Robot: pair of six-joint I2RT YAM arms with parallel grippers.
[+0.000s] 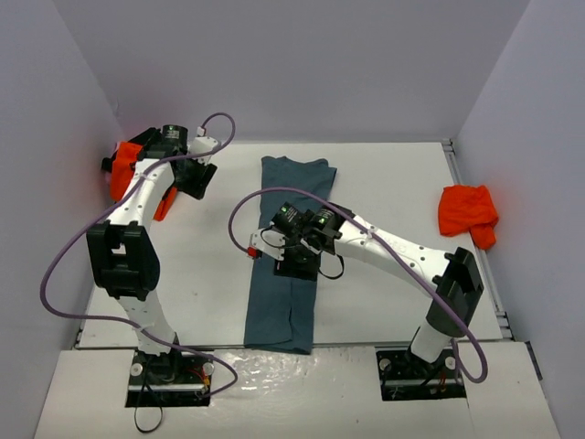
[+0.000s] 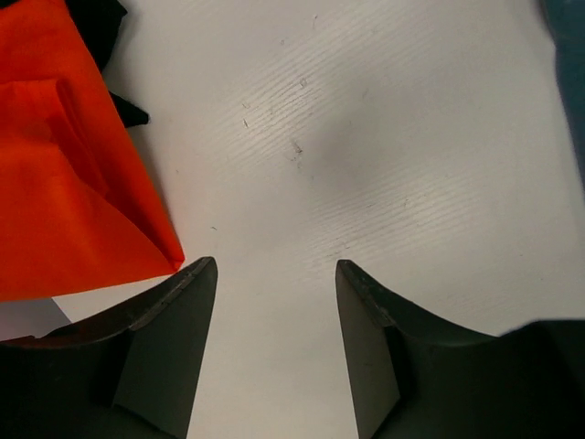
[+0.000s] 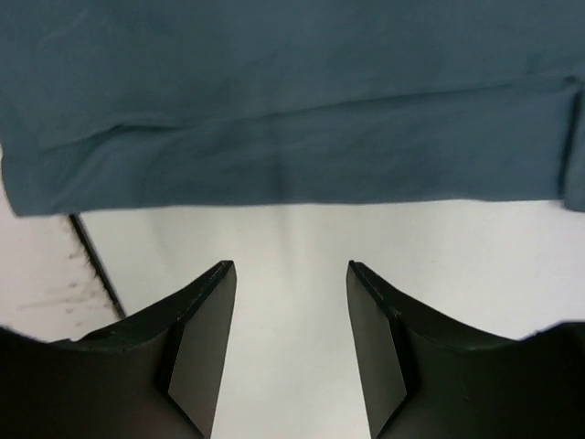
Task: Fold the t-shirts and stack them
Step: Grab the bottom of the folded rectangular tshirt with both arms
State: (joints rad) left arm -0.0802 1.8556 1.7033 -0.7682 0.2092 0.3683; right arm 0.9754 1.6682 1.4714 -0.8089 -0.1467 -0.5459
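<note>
A slate-blue t-shirt (image 1: pixel 281 315) lies folded into a long narrow strip down the middle of the table. My right gripper (image 1: pixel 298 263) hovers over its middle. In the right wrist view that gripper (image 3: pixel 291 265) is open with bare table between its fingers, and the blue shirt (image 3: pixel 274 110) has its edge just ahead. One orange t-shirt (image 1: pixel 122 176) lies at the far left beside my left gripper (image 1: pixel 196 179). That gripper (image 2: pixel 274 265) is open and empty, the orange shirt (image 2: pixel 64 183) lying left of its fingers. A bit of black t-shirt (image 2: pixel 96 23) shows behind it. Another orange t-shirt (image 1: pixel 467 212) lies crumpled at the right.
Grey walls (image 1: pixel 302 64) close in the white table (image 1: pixel 210 274) on three sides. A dark seam (image 3: pixel 91 256) marks the table's edge in the right wrist view. The blue shirt's edge (image 2: pixel 569 64) shows at the far right of the left wrist view.
</note>
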